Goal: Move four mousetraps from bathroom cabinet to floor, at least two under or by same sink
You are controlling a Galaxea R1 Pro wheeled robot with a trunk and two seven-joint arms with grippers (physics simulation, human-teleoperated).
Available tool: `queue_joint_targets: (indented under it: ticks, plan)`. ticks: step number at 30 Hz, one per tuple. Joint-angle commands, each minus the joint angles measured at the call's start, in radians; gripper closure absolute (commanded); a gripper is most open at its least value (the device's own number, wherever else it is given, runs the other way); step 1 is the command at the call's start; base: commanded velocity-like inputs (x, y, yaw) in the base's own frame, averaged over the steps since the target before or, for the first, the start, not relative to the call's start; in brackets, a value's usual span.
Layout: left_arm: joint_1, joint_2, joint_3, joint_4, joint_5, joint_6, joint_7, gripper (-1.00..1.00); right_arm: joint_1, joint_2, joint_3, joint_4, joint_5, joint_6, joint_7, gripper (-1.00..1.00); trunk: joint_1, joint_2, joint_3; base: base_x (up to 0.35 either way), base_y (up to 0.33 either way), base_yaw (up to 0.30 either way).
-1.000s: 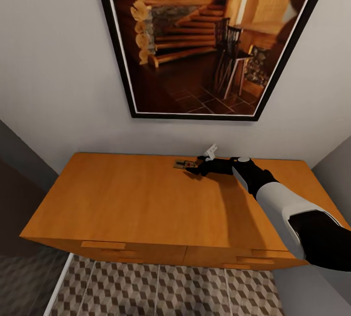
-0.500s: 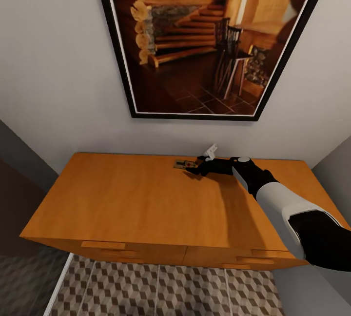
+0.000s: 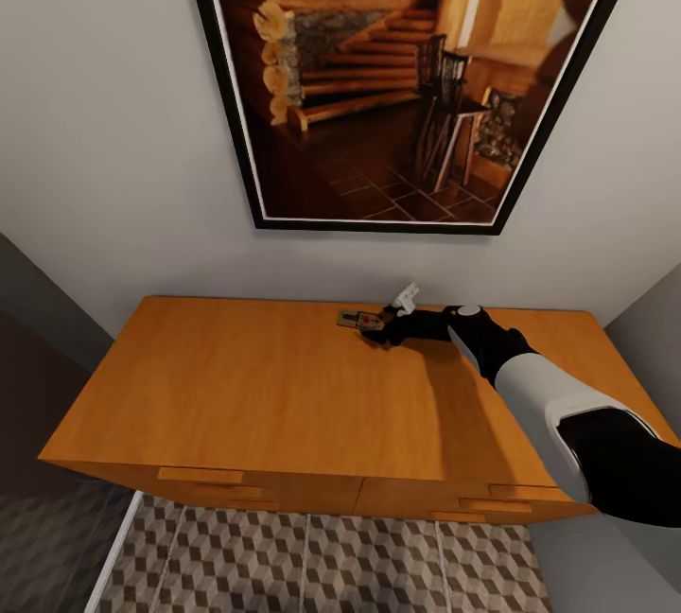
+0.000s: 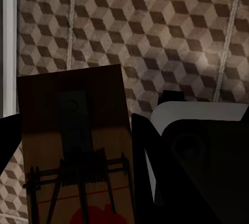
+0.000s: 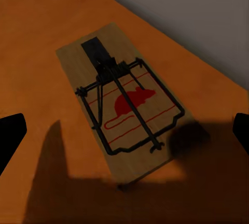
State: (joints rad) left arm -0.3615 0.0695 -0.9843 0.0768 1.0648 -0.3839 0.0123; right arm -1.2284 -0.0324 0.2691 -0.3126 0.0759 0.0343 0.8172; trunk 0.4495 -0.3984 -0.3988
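A large black-framed picture of a log-cabin interior point(image 3: 397, 74) hangs on the wall at twelve o'clock. Below it the wide orange-brown wooden cabinet point(image 3: 284, 395) stands on brown-and-beige cube-patterned floor tiles point(image 3: 312, 561). One tan wooden mousetrap point(image 5: 124, 99) lies flat on the cabinet top near its rear edge, at one o'clock, between the right gripper's point(image 3: 378, 327) spread fingertips point(image 5: 10, 133). The left gripper point(image 4: 78, 182) clasps a second tan mousetrap point(image 4: 78, 146) above the tiles.

An orange-brown cabinet point(image 3: 284, 386), a tan mousetrap point(image 5: 124, 102) with a red mouse print, a brown-and-beige cube-patterned floor point(image 3: 331, 561), a black-framed picture point(image 3: 407, 74).
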Motion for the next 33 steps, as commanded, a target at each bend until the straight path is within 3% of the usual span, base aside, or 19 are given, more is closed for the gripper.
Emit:
queue_joint_targets:
  ticks: [1,3,9,33]
  plan:
    - [0.000,0.000,-0.007,0.001,-0.002,-0.003,0.005,1.00,0.000,0.005,-0.003,-0.002,0.041,0.004,0.002,-1.00,0.000,-0.002,-0.001,0.000,0.000,0.000]
    - [0.000,0.000,-0.007,0.001,-0.002,-0.003,0.005,1.00,0.000,0.014,-0.003,-0.002,0.087,0.004,0.001,-1.00,0.000,-0.002,-0.001,0.000,0.000,0.000]
    - [0.000,0.000,-0.007,0.001,-0.002,-0.003,0.005,1.00,0.000,0.024,-0.002,-0.001,0.135,0.004,-0.001,-1.00,0.000,-0.002,-0.001,0.000,0.000,0.000]
    - [0.000,0.000,-0.007,0.001,-0.002,-0.003,0.005,1.00,0.000,0.026,-0.003,0.000,0.146,0.003,0.000,-1.00,0.000,-0.002,-0.001,0.000,0.000,0.000]
